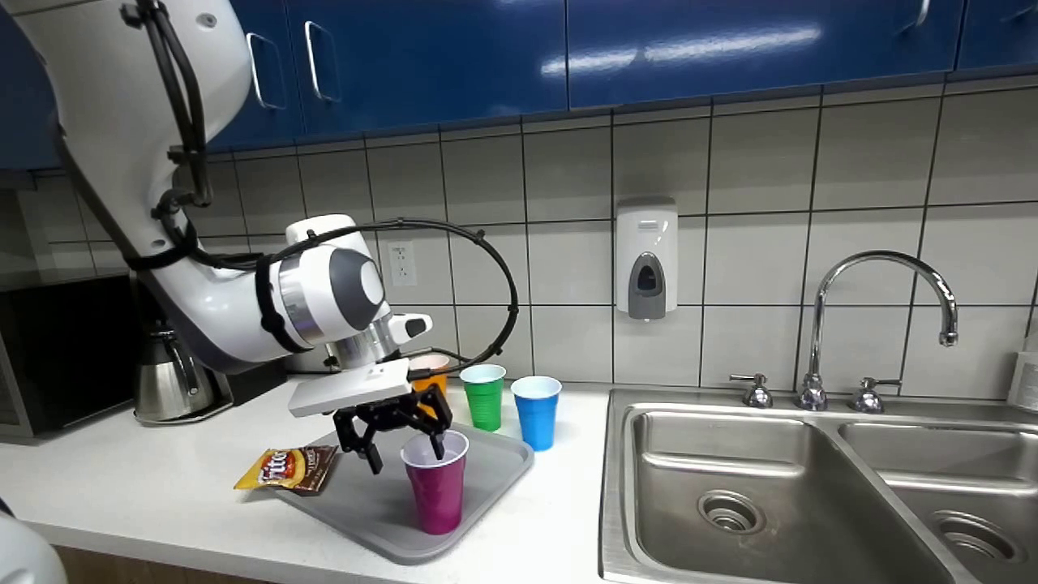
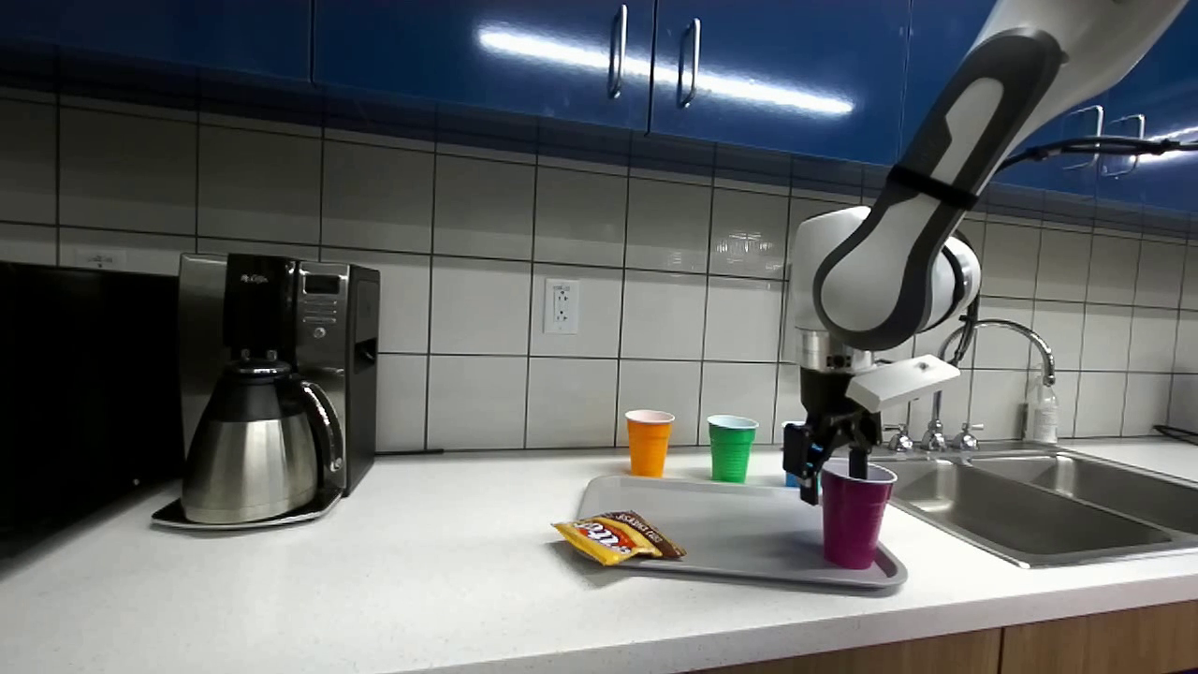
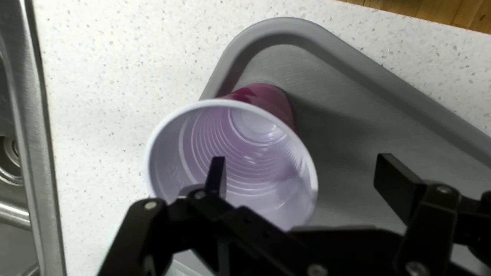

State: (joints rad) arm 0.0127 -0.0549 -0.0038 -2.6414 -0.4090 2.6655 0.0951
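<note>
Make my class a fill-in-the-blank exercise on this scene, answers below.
The purple cup stands on the gray ____.
The open gripper has ____ finger in that cup's mouth.
The cup between the orange cup and blue cup is ____.
The faucet arches above the double ____.
Missing words: tray; one; green; sink.

The counter (image 2: 412,571) is reading bright in all three views. In both exterior views, the blue cabinets (image 1: 462,69) are throwing back long white streaks of glare, the top of the tile wall (image 2: 477,211) is lying in shade beneath them, and the black appliance (image 2: 84,384) is losing its detail. In the wrist view, the purple cup (image 3: 261,165) is casting a soft shadow across the tray (image 3: 337,76), and the gripper (image 3: 301,163) is showing dark and slightly blurred.
</note>
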